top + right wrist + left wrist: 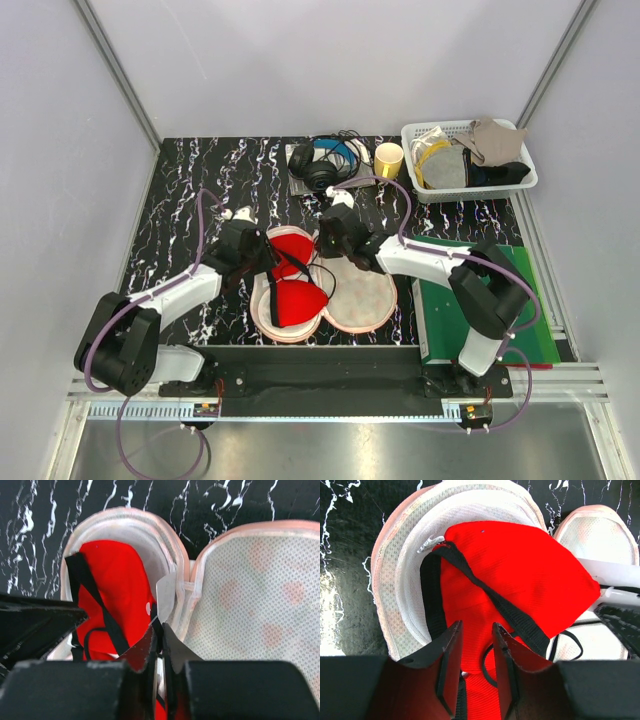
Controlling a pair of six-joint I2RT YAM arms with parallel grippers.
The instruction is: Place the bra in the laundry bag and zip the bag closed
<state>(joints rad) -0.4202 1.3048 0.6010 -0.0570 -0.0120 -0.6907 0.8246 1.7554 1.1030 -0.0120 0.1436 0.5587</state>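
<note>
- Bra (296, 300), bright red with thin black straps, lies in the open laundry bag (365, 300). One cup fills the near half of the bag's left lobe, and the other cup lies within that lobe's far rim, under the two hands.
- The laundry bag lies unzipped on the black marbled counter (185, 190), just in front of the arm bases. Its two lobes sit side by side and are joined in the middle. The right lobe shows only its pale mesh with a faint print.
- The left hand (476, 630) hangs over the far cup. Its fingers (449, 665) stand a narrow gap apart, with red cloth and a loop of black strap showing between them. From this angle I cannot tell whether they pinch the cloth or only straddle it.
- The right hand (159, 630) sits at the join between the lobes. Its jaws are drawn almost together on the bra's black strap, by its pale label.
- Near the back of the counter lie black headphones (320, 165), with a yellow cup (388, 158) just to their right.
- A white basket (470, 193) of grey and beige cloths stands in the far right corner.
- A green mat (535, 320) lies under the right arm.
</note>
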